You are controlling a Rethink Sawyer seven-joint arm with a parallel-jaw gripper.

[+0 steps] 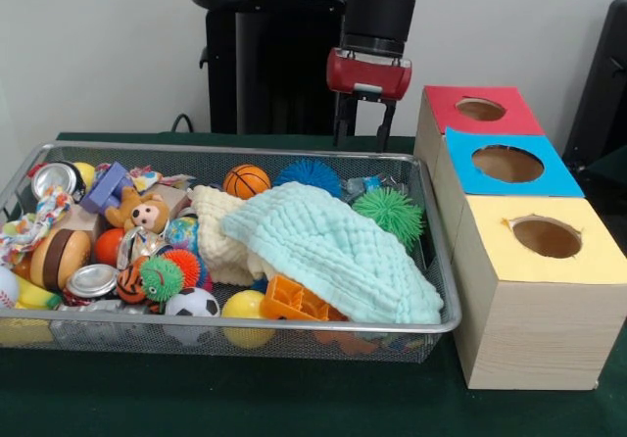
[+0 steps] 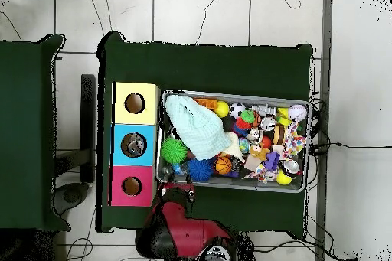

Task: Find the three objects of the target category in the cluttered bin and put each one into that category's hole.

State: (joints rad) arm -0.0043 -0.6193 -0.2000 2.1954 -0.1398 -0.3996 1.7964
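Hanging above the bin's far edge, the claw (image 1: 363, 123) is released and empty, its two dark fingers apart and pointing down, clear of everything below. Just under it in the wire bin (image 1: 431, 261) lie a blue spiky ball (image 1: 308, 174) and, to its side, a green spiky ball (image 1: 390, 212) close to the wall nearest the boxes. A pale mint cloth (image 1: 328, 246) drapes over the end of the pile nearest the boxes, over a cream cloth (image 1: 220, 231), with an orange plastic piece (image 1: 294, 302) poking out beneath its near edge. A small basketball (image 1: 246, 180) sits beside the blue ball. Further along the bin are a soccer ball (image 1: 192, 304), a yellow ball (image 1: 245, 306), a small green-and-orange spiky ball (image 1: 168, 272), a plush monkey (image 1: 144, 212), two cans (image 1: 91, 280) and a knotted rope toy (image 1: 29, 226). Beside the bin on the green desk (image 1: 294, 398) stand three boxes in a row, each with a round hole on top: red (image 1: 480, 110), blue (image 1: 507, 164) and yellow (image 1: 546, 237). In the overhead view something lies inside the blue box's hole (image 2: 134, 145); I cannot tell what.
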